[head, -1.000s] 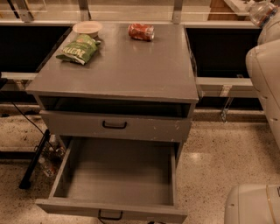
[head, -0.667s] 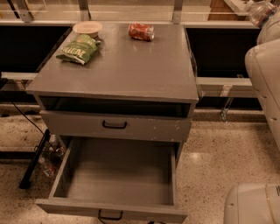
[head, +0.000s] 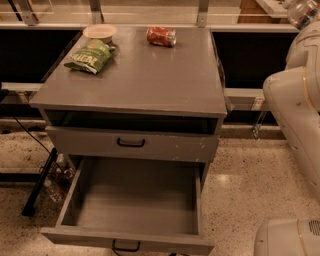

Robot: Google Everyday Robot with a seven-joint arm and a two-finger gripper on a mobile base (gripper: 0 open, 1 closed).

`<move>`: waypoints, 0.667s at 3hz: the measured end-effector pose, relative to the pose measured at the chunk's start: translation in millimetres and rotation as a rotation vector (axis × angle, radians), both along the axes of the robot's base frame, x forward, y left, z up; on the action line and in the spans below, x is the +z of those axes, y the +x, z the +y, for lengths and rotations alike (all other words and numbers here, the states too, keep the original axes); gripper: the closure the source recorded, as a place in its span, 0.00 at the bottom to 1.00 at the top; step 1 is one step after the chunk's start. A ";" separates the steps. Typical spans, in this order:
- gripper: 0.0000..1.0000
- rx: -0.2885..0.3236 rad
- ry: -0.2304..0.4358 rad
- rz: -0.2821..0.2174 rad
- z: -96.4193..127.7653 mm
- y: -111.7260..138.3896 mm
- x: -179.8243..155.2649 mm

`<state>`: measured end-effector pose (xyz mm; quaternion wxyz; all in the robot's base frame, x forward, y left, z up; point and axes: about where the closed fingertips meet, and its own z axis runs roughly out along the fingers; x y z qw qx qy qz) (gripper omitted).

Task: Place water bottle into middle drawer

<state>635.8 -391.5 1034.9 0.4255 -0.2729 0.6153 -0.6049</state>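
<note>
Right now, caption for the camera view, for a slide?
Open, empty middle drawer; water bottle and gripper at the top-right corner.

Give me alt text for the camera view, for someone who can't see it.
The middle drawer of the grey cabinet is pulled open and empty; the water bottle peeks in at the top right corner above the white robot arm, whose gripper is out of frame there. A green chip bag, a bowl and a red can sit on top.
</note>
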 end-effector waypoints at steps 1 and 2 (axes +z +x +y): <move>1.00 -0.043 -0.039 -0.059 -10.4 -17.1 -3.1; 1.00 -0.079 -0.088 -0.069 -31.8 -40.3 -14.9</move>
